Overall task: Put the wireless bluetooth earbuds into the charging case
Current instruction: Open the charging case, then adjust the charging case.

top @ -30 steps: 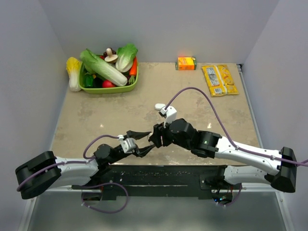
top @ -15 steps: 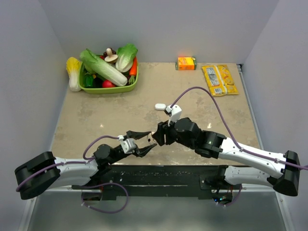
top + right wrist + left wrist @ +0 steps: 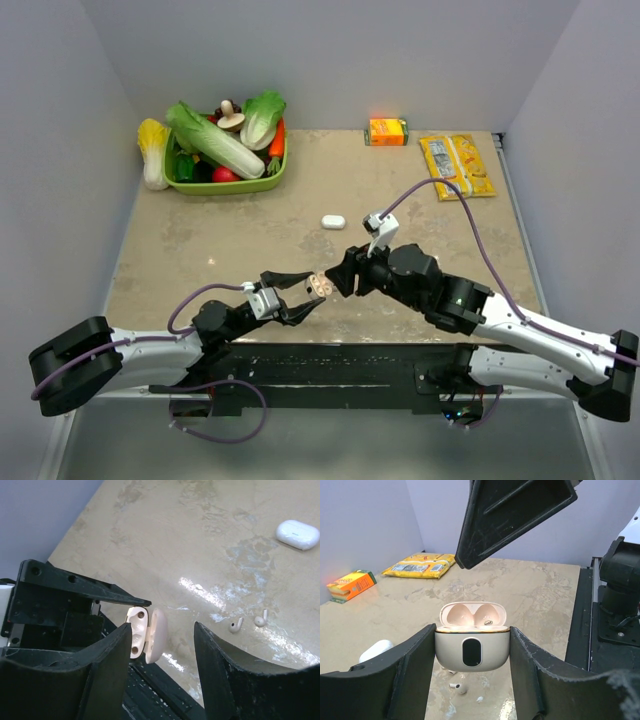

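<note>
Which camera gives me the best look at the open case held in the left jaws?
Left wrist: the open charging case faces the camera head-on, lid raised, with the lid's two inner hollows plain. Right wrist shows it only side-on, lid ajar. Top external shows just a small pale speck.

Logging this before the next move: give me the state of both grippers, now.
Left gripper: jaws closed on the open charging case.
Right gripper: jaws open, holding nothing.
</note>
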`<action>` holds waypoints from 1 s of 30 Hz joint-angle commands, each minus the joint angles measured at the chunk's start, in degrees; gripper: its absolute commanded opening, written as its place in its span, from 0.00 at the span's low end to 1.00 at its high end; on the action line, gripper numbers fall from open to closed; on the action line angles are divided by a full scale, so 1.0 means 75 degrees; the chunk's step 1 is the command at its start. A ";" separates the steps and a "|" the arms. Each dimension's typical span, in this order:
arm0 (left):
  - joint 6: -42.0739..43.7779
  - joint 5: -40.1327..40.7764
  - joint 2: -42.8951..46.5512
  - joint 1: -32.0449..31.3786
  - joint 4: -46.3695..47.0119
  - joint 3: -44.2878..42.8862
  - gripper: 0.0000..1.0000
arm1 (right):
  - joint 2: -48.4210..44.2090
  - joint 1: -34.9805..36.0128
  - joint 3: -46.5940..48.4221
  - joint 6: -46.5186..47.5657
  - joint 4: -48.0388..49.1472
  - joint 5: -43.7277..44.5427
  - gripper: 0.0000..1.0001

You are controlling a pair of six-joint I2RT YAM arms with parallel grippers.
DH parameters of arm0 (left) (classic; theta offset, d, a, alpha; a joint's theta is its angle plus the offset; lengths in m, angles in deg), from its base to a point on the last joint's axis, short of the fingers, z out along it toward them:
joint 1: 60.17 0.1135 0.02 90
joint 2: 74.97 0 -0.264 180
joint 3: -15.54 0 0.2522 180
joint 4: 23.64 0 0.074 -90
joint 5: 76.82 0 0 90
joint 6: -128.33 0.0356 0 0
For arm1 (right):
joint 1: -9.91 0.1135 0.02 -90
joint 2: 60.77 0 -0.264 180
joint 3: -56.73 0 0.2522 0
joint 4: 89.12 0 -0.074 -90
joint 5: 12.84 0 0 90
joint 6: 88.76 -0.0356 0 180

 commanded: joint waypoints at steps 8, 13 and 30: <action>0.0246 0.0143 0.0115 -0.0051 0.3293 0.0149 0.00 | 0.0460 -0.1182 -0.0383 -0.0866 0.1433 -0.2313 0.53; 0.0270 0.0143 0.0068 -0.0063 0.3340 0.0149 0.00 | 0.0589 -0.1241 -0.0466 -0.1018 0.1691 -0.2688 0.52; 0.0352 0.0307 0.0103 -0.0087 0.3422 0.0207 0.00 | 0.0941 -0.1276 -0.0735 -0.1206 0.1785 -0.3029 0.43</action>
